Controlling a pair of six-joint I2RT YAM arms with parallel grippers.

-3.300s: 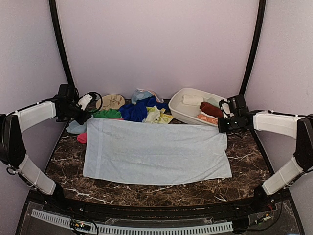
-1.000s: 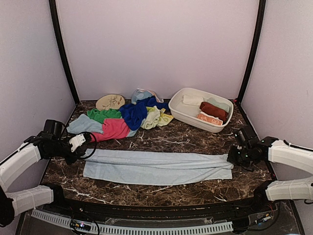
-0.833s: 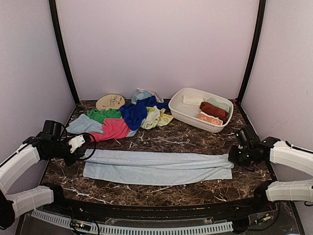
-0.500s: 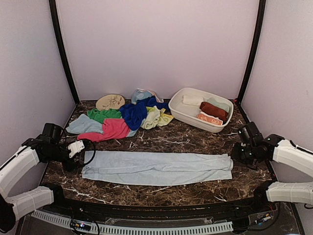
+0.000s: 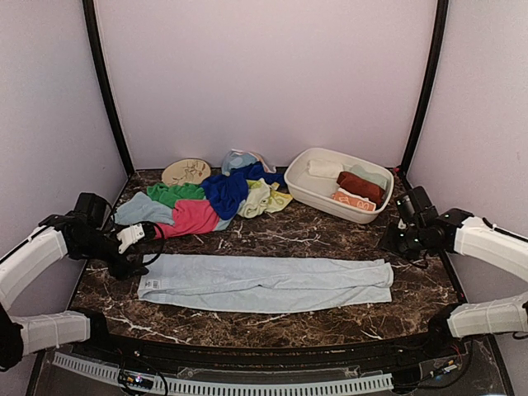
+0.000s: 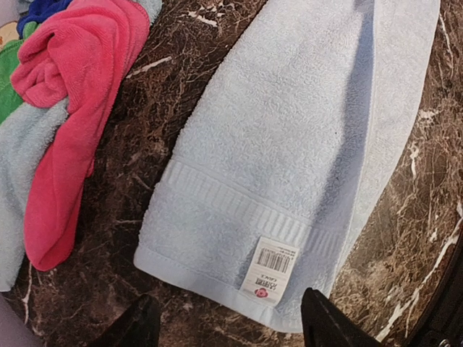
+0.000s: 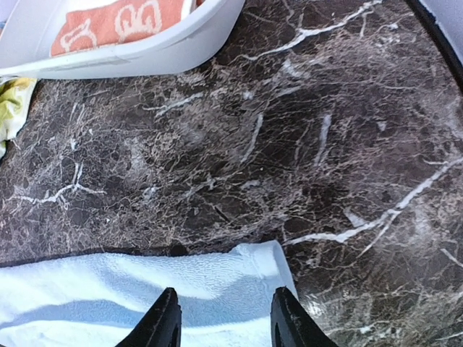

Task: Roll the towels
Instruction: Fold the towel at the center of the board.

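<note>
Spanning the front of the dark marble bench, between lilac walls, a folded pale blue towel lies flat. Other towels are heaped at the back edge beside a white basin. The left wrist view and the top external view show the barcode label. The left gripper and right gripper hover at the towel's ends, fingers apart, holding nothing.

Robot lab, plain enclosure walls, marble tabletop

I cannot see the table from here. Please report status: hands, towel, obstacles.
Left hand open, right hand open, nothing held. Pale blue towel lies flat as long folded strip, not yet rolled. Loose towel pile behind it, apart.
</note>
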